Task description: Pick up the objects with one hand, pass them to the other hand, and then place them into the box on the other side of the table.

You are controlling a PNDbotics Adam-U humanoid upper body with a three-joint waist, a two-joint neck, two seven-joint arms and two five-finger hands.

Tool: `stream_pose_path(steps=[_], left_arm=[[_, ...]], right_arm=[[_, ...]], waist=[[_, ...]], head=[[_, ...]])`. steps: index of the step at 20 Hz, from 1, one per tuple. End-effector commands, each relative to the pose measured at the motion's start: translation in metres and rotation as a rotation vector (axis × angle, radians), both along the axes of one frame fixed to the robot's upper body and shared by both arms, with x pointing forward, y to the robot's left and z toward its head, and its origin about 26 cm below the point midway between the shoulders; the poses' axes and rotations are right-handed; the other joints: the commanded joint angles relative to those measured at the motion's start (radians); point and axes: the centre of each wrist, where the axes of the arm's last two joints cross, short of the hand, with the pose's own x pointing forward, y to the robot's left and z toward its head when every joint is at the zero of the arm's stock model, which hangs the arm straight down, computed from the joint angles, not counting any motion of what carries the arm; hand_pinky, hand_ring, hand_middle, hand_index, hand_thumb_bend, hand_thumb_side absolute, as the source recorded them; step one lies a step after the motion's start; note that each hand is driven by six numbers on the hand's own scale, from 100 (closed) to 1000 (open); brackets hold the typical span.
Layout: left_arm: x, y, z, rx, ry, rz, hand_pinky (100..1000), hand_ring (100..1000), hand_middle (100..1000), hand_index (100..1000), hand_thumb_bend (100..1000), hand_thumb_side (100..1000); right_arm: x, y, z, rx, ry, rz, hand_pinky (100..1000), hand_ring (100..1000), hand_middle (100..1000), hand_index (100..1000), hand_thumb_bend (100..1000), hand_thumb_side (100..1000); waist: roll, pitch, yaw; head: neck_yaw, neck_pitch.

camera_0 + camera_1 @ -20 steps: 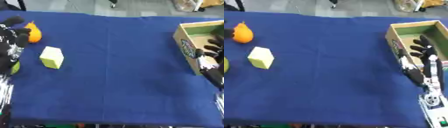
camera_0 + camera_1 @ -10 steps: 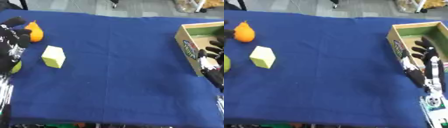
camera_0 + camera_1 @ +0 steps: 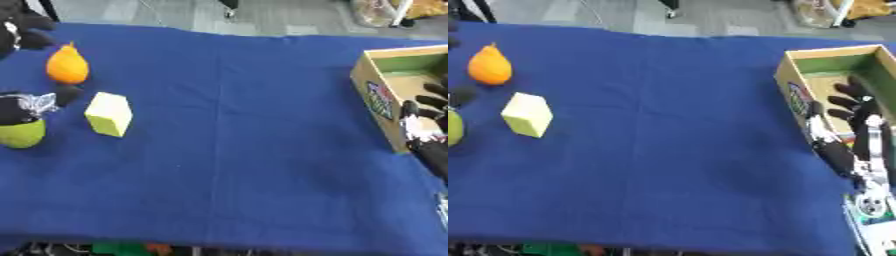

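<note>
green fruit: round, lime green point(image 3: 21, 134), left edge of frame, mid height, on the blue cloth; its top is covered by the left hand.
left hand: point(image 3: 19, 106) black with a silver part, hangs in the air above the green fruit at far left, not touching it. Another dark part of that arm shows in the upper left corner.
yellow block: pale yellow-green box shape point(image 3: 109, 114), just right of the green fruit, apart from it, standing on the cloth.
orange fruit: pear-shaped, pointed top point(image 3: 67, 65), upper left of frame, above the block, not touching it.
box: cardboard, green inside point(image 3: 800, 61), right side of frame, upper half, open top, printed label on its near left wall.
right hand: point(image 3: 852, 116) right edge of frame, fingers straight and spread, pointing up over the box's near wall, holding nothing.
worktop: covered in a dark blue cloth point(image 3: 245, 150), middle area bare.
</note>
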Motion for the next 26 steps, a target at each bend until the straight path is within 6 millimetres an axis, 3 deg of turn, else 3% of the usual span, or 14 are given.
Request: stream_pose_path(steps=[1, 4, 7, 16, 26], left_arm=[[0.01, 0.019, 0.023, 0.297, 0.111, 0.031, 843, 785, 775, 878, 694, 343], [0.025, 0.028, 0.025, 0.423, 0.211, 0.05, 847, 793, 768, 870, 685, 281], [0.042, 0.029, 0.022, 0.465, 0.268, 0.058, 847, 796, 764, 863, 694, 275], [0.089, 0.011, 0.002, 0.502, 0.368, 0.017, 845, 796, 756, 851, 684, 264], [0.107, -0.001, -0.015, 0.565, 0.453, -0.038, 851, 807, 770, 865, 683, 263]], right_arm=[[0.0, -0.006, 0.006, -0.034, -0.015, 0.006, 720, 779, 798, 935, 241, 397], [0.0, -0.005, 0.005, -0.039, -0.011, 0.015, 720, 779, 797, 935, 242, 396], [0.0, -0.006, 0.004, -0.041, -0.006, 0.019, 720, 778, 797, 936, 241, 398], [0.0, -0.005, 0.002, -0.035, 0.003, 0.026, 721, 778, 797, 936, 238, 401], [0.0, -0.005, 0.001, -0.03, 0.006, 0.026, 721, 777, 796, 936, 239, 403]], waist=[[0.019, -0.034, -0.004], [0.022, -0.039, -0.012], [0.022, -0.042, -0.017], [0.02, -0.046, -0.021], [0.019, -0.043, -0.023]], head=[[0.007, 0.006], [0.014, 0.006], [0.015, 0.006], [0.023, 0.006], [0.031, 0.006]])
